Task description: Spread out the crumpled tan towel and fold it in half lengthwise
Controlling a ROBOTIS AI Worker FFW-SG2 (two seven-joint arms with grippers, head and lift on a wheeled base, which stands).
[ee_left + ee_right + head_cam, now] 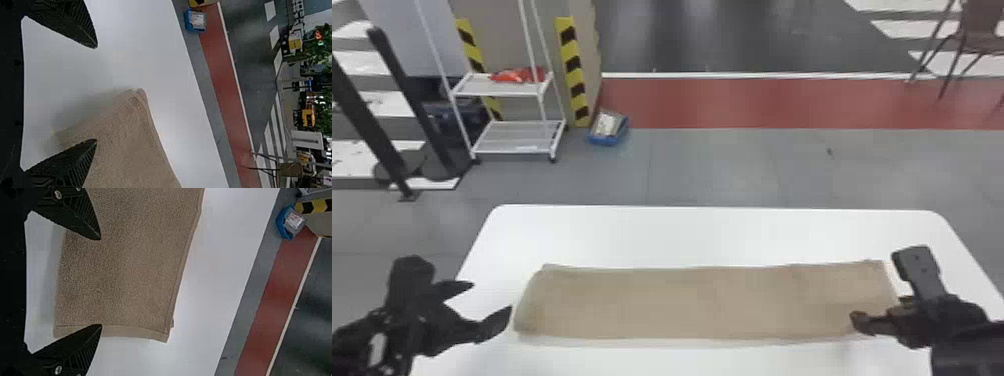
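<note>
"Item one?"

"Towel (702,305), tan, one. Laid out as a long, flat strip on the tabletop (712,235), its long sides roughly parallel to the far edge, its ends toward the left and right edges. The full length is given by the head view."

"And its ends, as recorded close up?"

"Left end: a thick, rounded corner is shown by the left wrist view, with shadow cast beside it. Right end: a hem (137,331) is shown by the right wrist view, and a sliver of a lower layer is exposed at the far corner."

"Grippers?"

"Two. Left gripper (487,303): fingers spread wide, empty, held at the towel's left end. Right gripper (877,287): likewise spread wide and empty, held over the right end. Whether the cloth is touched by either cannot be told."

"Surroundings?"

"Blue bin (608,131), on the floor past the far edge. White cart (497,89), past the far left corner, with red goods (519,75) carried on its upper shelf."
</note>
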